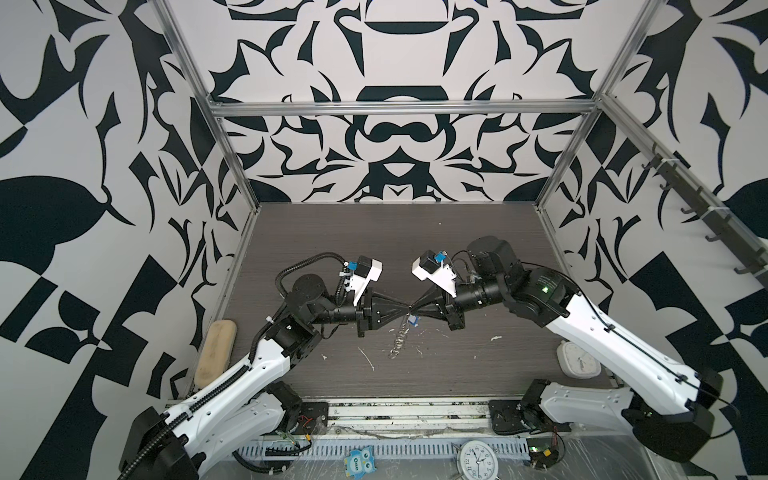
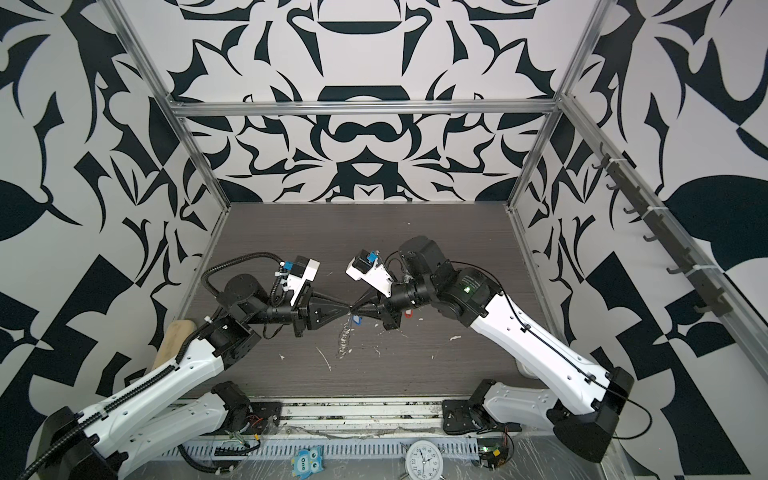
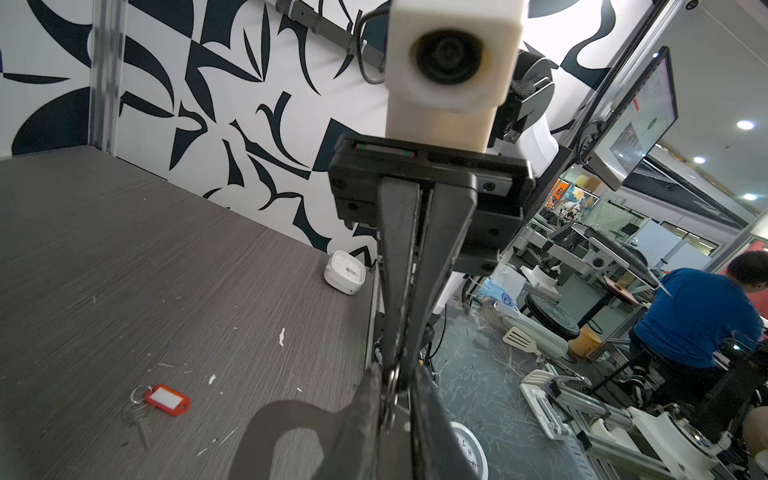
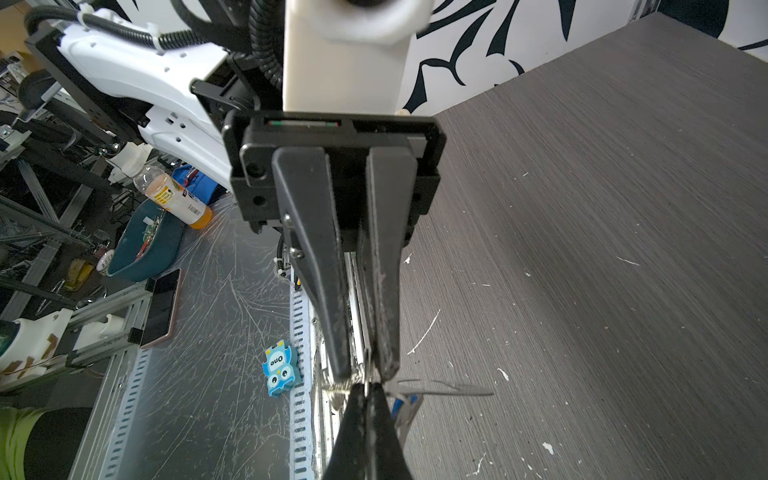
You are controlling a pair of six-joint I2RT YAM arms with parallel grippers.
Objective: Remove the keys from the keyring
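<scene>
I record the right gripper pinching the keyring, the left gripper tip-to-tip opposite with its grip not discernible, and the blue key dangling just beneath both, equally near.

The word "One" stands in dark letters on the blue owl-shaped figure in both top views, and the right wrist view shows the same figure with the word upside down. The round white clock carries black hour numerals, 9 through 12 and 1 being legible; in the left wrist view this clock shows what seem to be 7 and 8. The red key tag has a plain white label window. Print on the orange bottle is too small to read.
</scene>
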